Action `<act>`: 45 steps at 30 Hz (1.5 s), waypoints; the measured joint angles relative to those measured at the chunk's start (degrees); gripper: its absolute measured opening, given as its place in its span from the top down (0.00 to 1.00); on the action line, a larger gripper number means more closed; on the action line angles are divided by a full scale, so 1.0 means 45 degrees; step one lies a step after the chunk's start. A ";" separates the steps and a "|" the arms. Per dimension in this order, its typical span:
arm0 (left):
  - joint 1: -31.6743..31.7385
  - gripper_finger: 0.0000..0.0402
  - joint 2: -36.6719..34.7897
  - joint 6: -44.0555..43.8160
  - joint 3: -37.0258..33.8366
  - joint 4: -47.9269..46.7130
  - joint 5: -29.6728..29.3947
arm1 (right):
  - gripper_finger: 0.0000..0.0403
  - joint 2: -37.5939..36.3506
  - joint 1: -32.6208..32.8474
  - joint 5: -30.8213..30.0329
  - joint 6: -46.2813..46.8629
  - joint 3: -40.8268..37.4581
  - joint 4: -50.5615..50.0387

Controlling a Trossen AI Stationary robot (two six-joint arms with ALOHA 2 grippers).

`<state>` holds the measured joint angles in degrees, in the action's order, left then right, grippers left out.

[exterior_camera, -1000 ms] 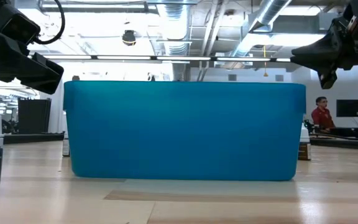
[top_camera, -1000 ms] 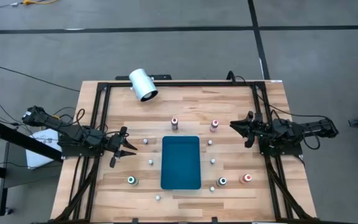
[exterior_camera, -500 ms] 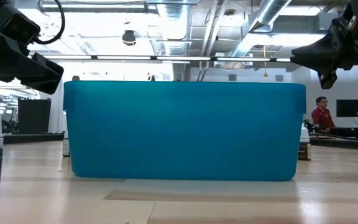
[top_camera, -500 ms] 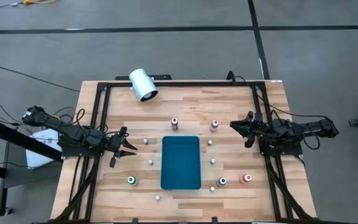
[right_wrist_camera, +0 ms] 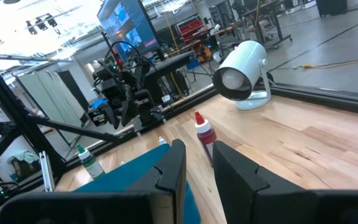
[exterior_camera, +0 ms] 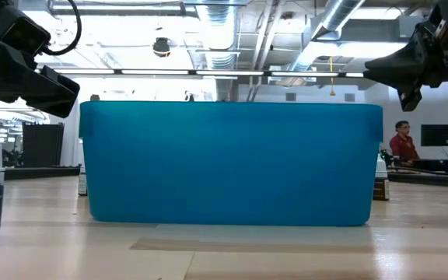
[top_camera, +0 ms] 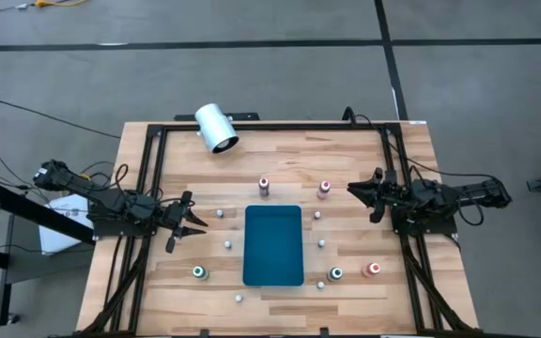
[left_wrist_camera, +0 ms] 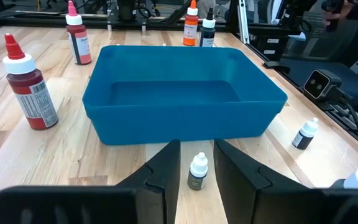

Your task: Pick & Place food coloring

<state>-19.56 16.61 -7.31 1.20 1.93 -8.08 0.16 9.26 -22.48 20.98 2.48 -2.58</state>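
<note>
Food coloring, small round bottles with pale tops (top_camera: 264,185) and tiny white caps, scattered on the wooden table (top_camera: 167,282) around the teal rectangular plastic bin (top_camera: 273,245): red and pink near its far end, green, dark and orange near its near end. Left gripper (top_camera: 188,223) above the table's left side, fingers narrowly parted, empty. Right gripper (top_camera: 357,192) likewise on the right, beside the pink bottle (top_camera: 324,190), nothing held.

High view: straight down over the whole table (top_camera: 346,160). Low view: level at tabletop, close against the teal bin (exterior_camera: 230,163). Wrist views face inward, sharing that bin.
</note>
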 joint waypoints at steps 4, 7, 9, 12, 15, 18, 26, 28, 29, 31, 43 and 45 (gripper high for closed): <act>-0.0002 0.78 0.0000 0.0000 -0.0003 0.0000 -0.0016 | 0.83 -0.0003 0.0000 0.0000 0.0002 -0.0005 0.0007; 0.0000 0.78 -0.0001 0.0000 -0.0003 0.0000 -0.0019 | 0.83 0.0002 0.0000 0.0000 0.0002 -0.0005 0.0009; -0.0003 0.78 0.0003 0.0000 -0.0003 0.0000 -0.0019 | 0.83 -0.0003 0.0000 0.0000 0.0002 -0.0005 0.0012; -0.0003 0.78 -0.0002 0.0000 0.0002 0.0003 -0.0019 | 0.83 -0.0003 0.0000 -0.0005 -0.0001 -0.0005 0.0025; -0.0003 0.78 -0.0002 0.0000 0.0001 0.0001 -0.0019 | 0.83 0.0001 0.0000 -0.0012 0.0002 -0.0051 0.0333; 0.0002 0.78 -0.0001 0.0000 0.0001 0.0000 -0.0019 | 0.83 -0.0003 -0.0029 -0.0093 -0.0003 -0.0068 0.1033; 0.0002 0.78 0.0001 0.0000 -0.0001 0.0003 -0.0019 | 0.83 0.0005 -0.0524 -0.1086 -0.1131 0.0362 0.2758; -0.0002 0.78 0.0002 0.0000 -0.0003 0.0004 -0.0019 | 0.83 0.0134 -0.0696 -0.1192 -0.1995 0.0938 0.2809; -0.0003 0.78 0.0003 0.0025 -0.0001 0.0004 -0.0019 | 0.83 0.0238 -0.0769 -0.1185 -0.2479 0.1256 0.2820; -0.0003 0.78 0.0000 0.0181 0.0000 0.0005 -0.0019 | 0.83 0.0531 -0.0850 -0.1180 -0.3270 0.1984 0.2605; 0.0001 0.78 0.0003 0.2190 -0.0003 0.0010 -0.0026 | 0.83 0.3895 -0.0923 -0.1326 -0.2647 0.7015 -0.3492; 0.0002 0.78 0.0003 0.2181 0.0002 0.0014 -0.0039 | 0.83 0.4533 -0.0923 -0.1323 -0.2267 0.7610 -0.4365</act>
<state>-19.55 16.62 2.50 1.21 2.00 -8.25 20.55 5.10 -28.43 10.78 36.72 -22.22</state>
